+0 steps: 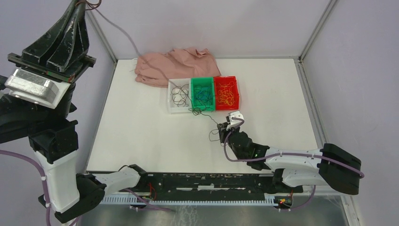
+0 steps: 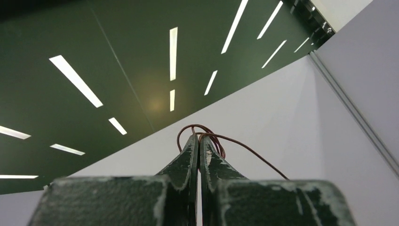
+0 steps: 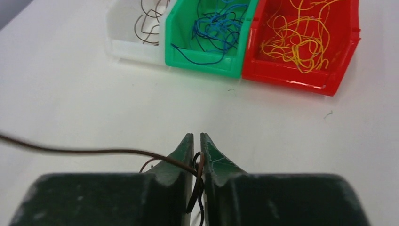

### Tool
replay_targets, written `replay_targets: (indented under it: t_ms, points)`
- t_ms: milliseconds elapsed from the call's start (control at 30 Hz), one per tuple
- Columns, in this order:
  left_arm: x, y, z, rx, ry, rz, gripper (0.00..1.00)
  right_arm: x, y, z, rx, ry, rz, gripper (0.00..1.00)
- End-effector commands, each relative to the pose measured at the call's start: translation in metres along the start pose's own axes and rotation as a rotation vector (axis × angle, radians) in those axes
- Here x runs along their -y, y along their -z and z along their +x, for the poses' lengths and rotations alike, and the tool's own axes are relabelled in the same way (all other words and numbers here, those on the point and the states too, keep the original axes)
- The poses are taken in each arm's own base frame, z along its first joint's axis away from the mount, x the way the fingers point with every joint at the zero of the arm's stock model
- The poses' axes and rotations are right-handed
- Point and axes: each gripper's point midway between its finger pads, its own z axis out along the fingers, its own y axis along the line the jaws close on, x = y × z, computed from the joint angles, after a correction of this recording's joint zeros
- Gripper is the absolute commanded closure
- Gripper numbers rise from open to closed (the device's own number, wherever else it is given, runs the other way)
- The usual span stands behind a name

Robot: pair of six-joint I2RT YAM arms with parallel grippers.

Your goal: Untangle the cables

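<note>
Nearest us, the left arm [image 1: 51,94] stands high above the left side of the tabletop [image 1: 141,136]. Its left hand [image 2: 197,139] points at the ceiling, fingers pressed together on a looped brown wire [image 2: 207,136]. We see the right arm [image 1: 291,162] lying low across the near right of the tabletop. A pink cloth [image 1: 174,63] is heaped at the far edge. Just in front of it, three bins stand touching in a row: a white bin [image 3: 136,47] on the left, a green bin [image 3: 202,66] in the middle and a red bin [image 3: 287,77] on the right. Dark wires [image 3: 146,23] lie in the white bin, blue wires [image 3: 216,28] in the green and yellow wires [image 3: 296,42] in the red. The right hand [image 3: 197,137] sits near the bins. Its fingers are narrowed on a dark strand [image 3: 94,151] that trails toward the bins' front.
</note>
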Motion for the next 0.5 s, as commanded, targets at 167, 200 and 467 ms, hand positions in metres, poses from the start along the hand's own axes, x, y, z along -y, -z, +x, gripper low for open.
replay_targets:
  t_ms: [167, 200, 467]
  points:
    - [-0.050, -0.003, -0.023, 0.057, -0.206, -0.203, 0.97, 0.036, 0.010, -0.002, 0.042, -0.126, 0.092, 1.00]
    - [-0.058, -0.003, -0.027, 0.064, -0.233, -0.236, 0.97, 0.041, 0.012, 0.001, 0.036, -0.129, 0.104, 1.00]
    - [-0.114, 0.006, -0.073, 0.180, -0.370, -0.501, 0.97, 0.088, 0.020, 0.030, -0.024, -0.232, 0.230, 1.00]
